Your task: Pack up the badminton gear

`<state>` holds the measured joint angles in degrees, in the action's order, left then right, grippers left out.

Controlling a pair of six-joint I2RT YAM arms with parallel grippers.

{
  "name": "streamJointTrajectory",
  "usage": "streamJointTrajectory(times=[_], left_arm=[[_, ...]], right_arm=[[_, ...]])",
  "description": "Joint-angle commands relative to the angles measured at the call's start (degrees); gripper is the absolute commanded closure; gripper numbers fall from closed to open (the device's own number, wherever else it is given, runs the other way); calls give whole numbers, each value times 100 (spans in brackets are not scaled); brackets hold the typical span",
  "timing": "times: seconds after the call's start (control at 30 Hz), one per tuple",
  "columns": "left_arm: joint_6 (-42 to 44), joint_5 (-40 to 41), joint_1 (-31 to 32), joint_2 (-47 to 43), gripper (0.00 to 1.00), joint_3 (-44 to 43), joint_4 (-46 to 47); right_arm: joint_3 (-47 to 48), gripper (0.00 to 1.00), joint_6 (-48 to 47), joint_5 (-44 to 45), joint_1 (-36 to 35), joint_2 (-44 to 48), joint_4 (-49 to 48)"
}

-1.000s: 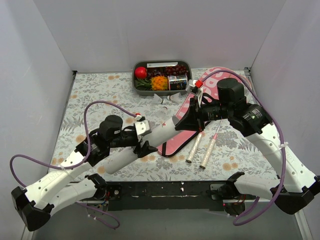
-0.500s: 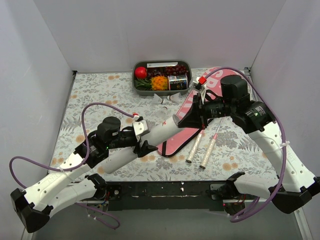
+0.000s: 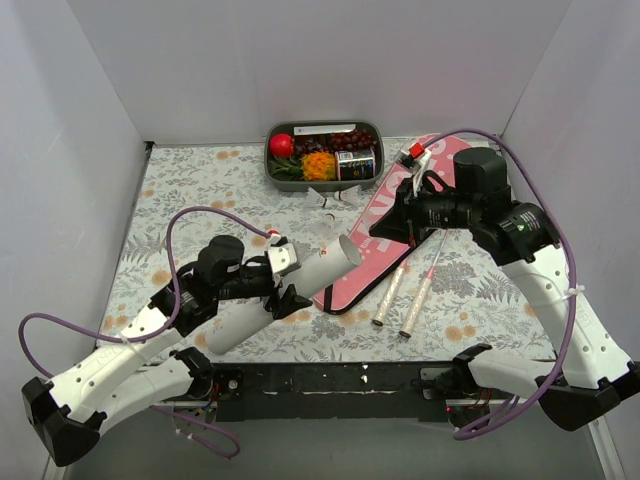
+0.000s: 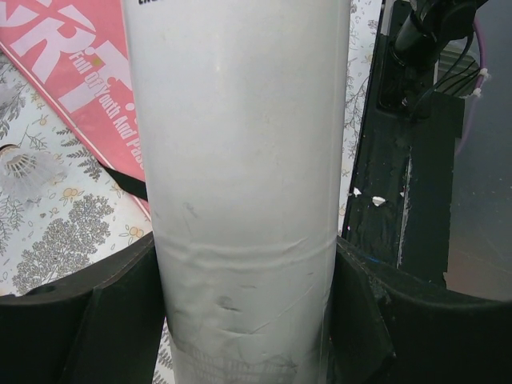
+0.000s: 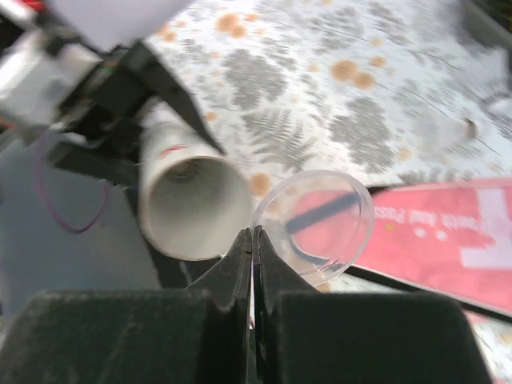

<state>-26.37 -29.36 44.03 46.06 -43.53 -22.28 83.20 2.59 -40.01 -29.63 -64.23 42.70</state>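
My left gripper (image 3: 283, 278) is shut on the white cardboard tube (image 3: 290, 283), which lies slanted with its open end toward the pink bag (image 3: 368, 265). In the left wrist view the tube (image 4: 240, 160) fills the space between my black fingers (image 4: 96, 320). My right gripper (image 3: 385, 226) hovers over the bag, shut on the rim of a clear round lid (image 5: 316, 226). The tube's open mouth (image 5: 188, 212) is just left of the lid. Two rackets lie by the bag, their pale handles (image 3: 390, 295) pointing toward me.
A grey food tray (image 3: 372, 128) with a red ball stands at the back centre. A white shuttlecock (image 4: 28, 168) lies on the flowered cloth left of the bag. The black base rail (image 3: 330, 380) runs along the near edge.
My right gripper has drawn back to the right, away from the tube's end, taking the clear lid with it. The tube's mouth now stands open. The left arm has hardly moved.
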Motion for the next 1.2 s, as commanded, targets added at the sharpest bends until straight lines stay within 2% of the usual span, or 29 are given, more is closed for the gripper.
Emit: streamJointTrajectory(times=[0.0, 0.1, 0.23, 0.37, 0.6, 0.8, 1.17], left_arm=[[44, -139, 18, -194, 98, -77, 110], [53, -210, 27, -177, 98, -147, 101], [27, -262, 27, -177, 98, -217, 93], [9, -298, 27, -203, 98, -305, 14], [44, -210, 27, -458, 97, -437, -110], [71, -280, 27, -563, 97, -543, -180], [-122, -447, 27, -827, 97, -604, -84]], right_arm=[[4, 99, 101, 2156, 194, -203, 335], [-461, 99, 426, 3127, 641, -379, 450], [-1759, 99, 909, 3736, 1738, -424, 20], [-2639, 99, 1349, 4439, 2294, -503, -726], [-3335, 99, 1938, 5440, 2567, -854, -1342], [-3626, 99, 2219, 5969, 2699, -1293, -1641], [-3522, 97, 2307, 6040, 2901, -1936, -1888]])
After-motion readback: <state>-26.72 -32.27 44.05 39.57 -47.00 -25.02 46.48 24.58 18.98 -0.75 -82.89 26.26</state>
